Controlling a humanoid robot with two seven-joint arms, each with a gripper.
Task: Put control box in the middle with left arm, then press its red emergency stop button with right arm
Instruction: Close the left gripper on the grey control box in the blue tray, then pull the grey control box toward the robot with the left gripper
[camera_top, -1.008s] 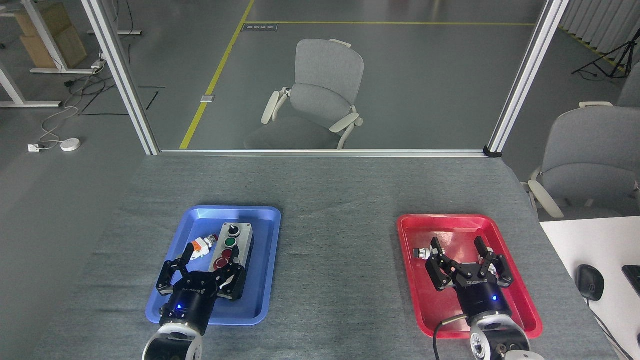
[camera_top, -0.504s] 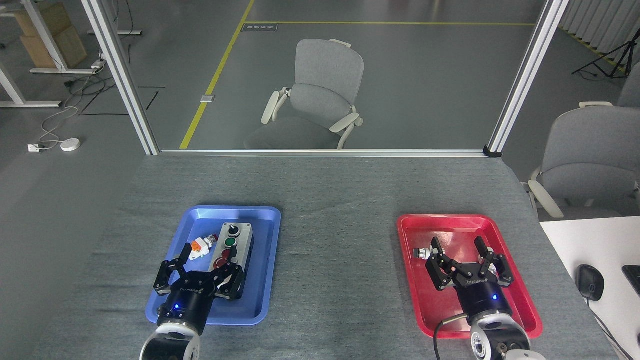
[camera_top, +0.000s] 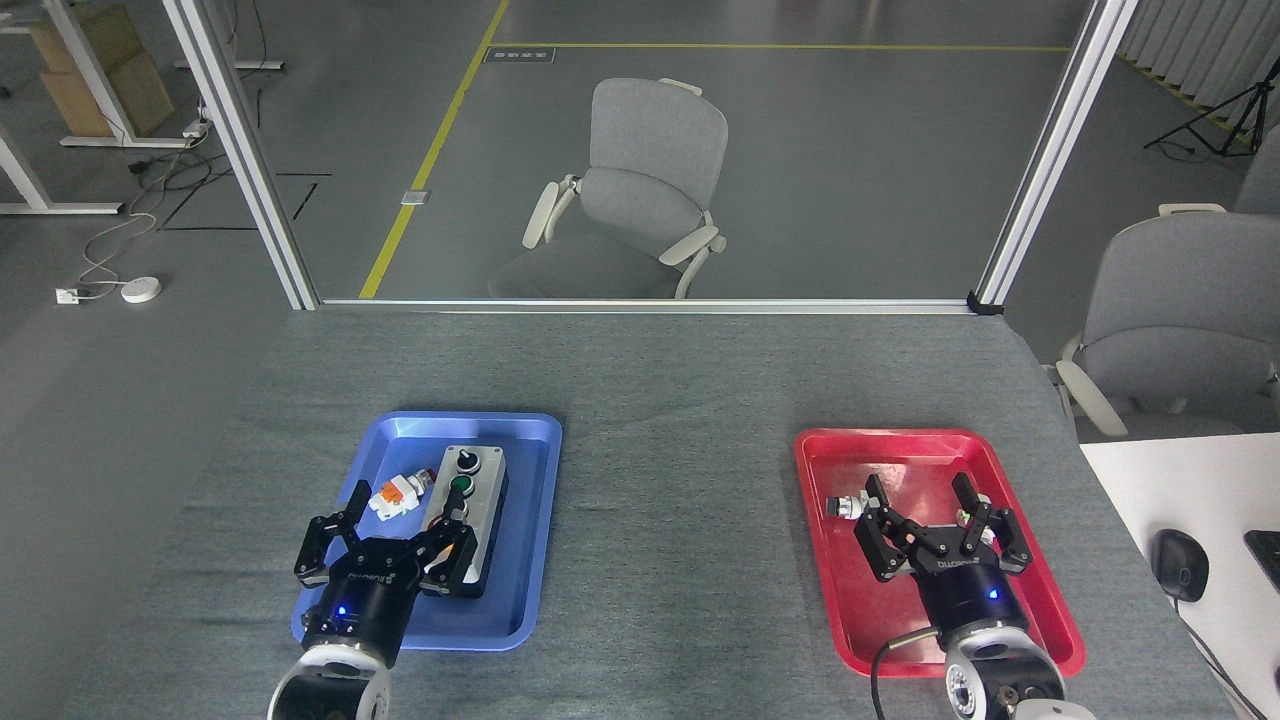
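Observation:
The control box (camera_top: 470, 485), light grey with a black base, lies lengthwise in the blue tray (camera_top: 525, 540). Its black knob and green button show at the far end; my left gripper hides the red buttons. My left gripper (camera_top: 405, 502) hovers open over the box's near end, its right finger over the box and its left finger beside the white-and-orange part (camera_top: 393, 497). My right gripper (camera_top: 922, 495) is open above the red tray (camera_top: 1045, 590), holding nothing. The middle (camera_top: 675, 500) is bare grey felt between the trays.
A small metal-and-black button part (camera_top: 842, 506) lies in the red tray by my right gripper's left finger. A white table with a black mouse (camera_top: 1180, 563) stands at the right. Grey chairs stand beyond the table's far edge and to the right.
My left gripper has barely moved over the blue tray. The right gripper has barely moved. The control box stays in place.

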